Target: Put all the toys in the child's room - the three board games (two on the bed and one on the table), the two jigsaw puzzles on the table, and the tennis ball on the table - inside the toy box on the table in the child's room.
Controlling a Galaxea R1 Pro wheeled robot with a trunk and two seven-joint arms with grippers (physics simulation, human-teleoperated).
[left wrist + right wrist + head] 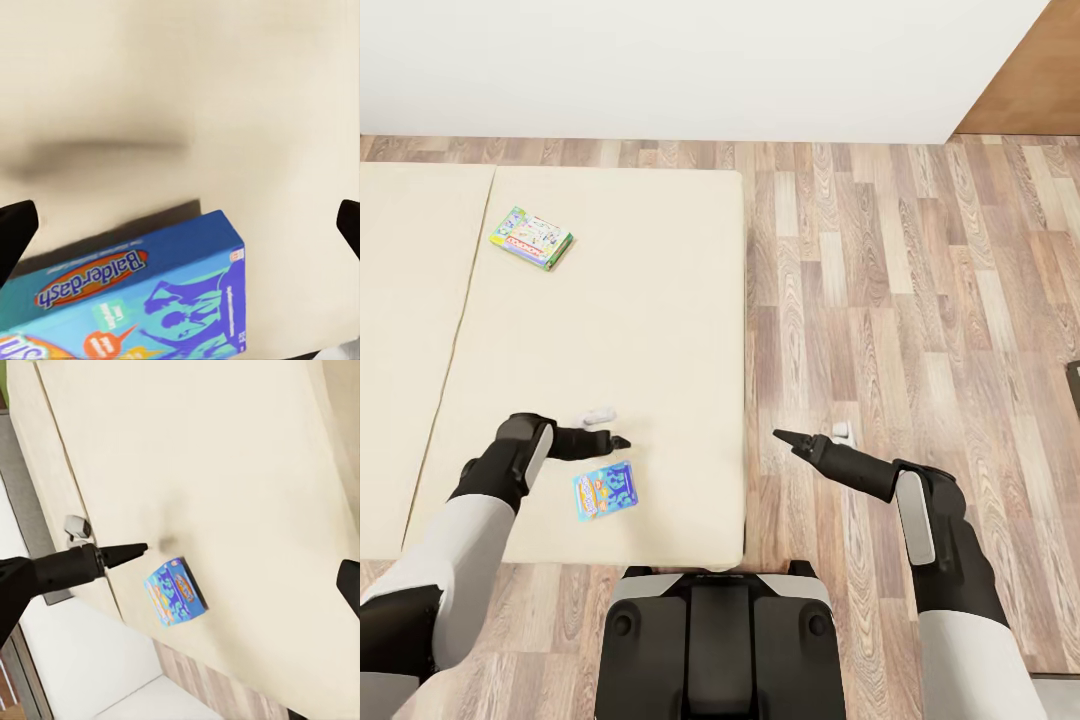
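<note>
Two board games lie on the beige bed (650,300). The pale green-edged box (531,238) rests far up the mattress. The blue Balderdash box (606,490) lies near the bed's front edge and also shows in my left wrist view (150,300) and right wrist view (176,591). My left gripper (622,441) hovers just beyond the blue box, open, with a fingertip (15,232) at each side and nothing between them. My right gripper (780,436) is open over the floor, just off the bed's right edge. The table, toy box, puzzles and ball are out of view.
Wood-plank floor (920,300) stretches to the right of the bed. A white wall (690,60) runs behind, with a brown wooden panel (1030,70) at the far right. A dark object (1074,385) shows at the right edge. My own base (720,640) stands at the bed's front edge.
</note>
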